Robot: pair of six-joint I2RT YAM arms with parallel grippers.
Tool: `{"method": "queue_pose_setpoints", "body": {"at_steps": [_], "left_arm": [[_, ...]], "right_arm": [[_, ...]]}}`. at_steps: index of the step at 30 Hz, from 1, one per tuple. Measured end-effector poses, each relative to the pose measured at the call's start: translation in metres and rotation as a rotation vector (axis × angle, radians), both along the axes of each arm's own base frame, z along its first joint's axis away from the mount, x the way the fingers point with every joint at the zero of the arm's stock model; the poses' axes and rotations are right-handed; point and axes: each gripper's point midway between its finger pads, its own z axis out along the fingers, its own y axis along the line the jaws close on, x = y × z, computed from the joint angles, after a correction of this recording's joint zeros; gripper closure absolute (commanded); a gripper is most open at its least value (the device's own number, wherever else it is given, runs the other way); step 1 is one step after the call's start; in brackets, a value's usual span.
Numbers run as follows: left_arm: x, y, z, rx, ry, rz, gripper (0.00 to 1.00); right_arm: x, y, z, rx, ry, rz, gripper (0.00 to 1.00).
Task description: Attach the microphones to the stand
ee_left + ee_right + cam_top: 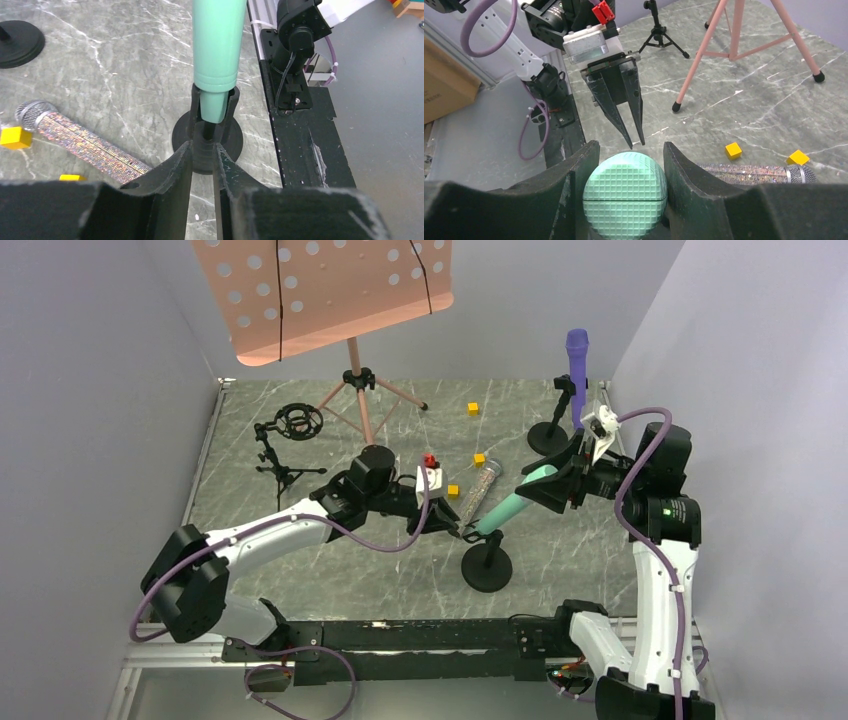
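Right gripper (pixel 626 170) clamped on mint-teal microphone (pixel 217 45) head, left gripper (pixel 202 148) narrow near stand clip (pixel 233 107), contact unclear

We see a grey marbled table (pixel 400 585). On it stand 2 round-based black stands, the near stand (pixel 487 568) and the far stand (pixel 547 438), a small black tripod (pixel 283 472) and a pink tripod (pixel 360 390). 3 yellow cubes (pixel 473 408) and 1 glittery microphone (pixel 478 485) lie flat.

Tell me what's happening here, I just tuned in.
The right gripper holds the mint microphone by its head, its tail set in the clip of the near stand. The left gripper reaches toward that clip. The purple microphone already stands in the far stand; the glittery microphone lies on the table.
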Motion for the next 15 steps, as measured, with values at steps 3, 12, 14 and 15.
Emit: {"method": "queue_pose_setpoints", "body": {"at_steps": [3,12,14,15], "left_arm": [[-0.005,-0.005,-0.007,0.012,0.011,-0.024,0.77],[-0.013,-0.016,-0.021,0.036,0.034,-0.059,0.77],[-0.012,-0.016,-0.022,0.035,0.035,-0.058,0.77],[-0.012,-0.016,-0.022,0.035,0.035,-0.058,0.77]], "right_arm": [[0.001,0.0,-0.003,0.001,0.008,-0.001,0.89],[0.001,0.0,-0.004,-0.001,0.007,-0.004,0.89],[0.001,0.0,-0.004,-0.001,0.006,-0.004,0.89],[0.001,0.0,-0.004,-0.002,0.006,-0.005,0.89]]}}
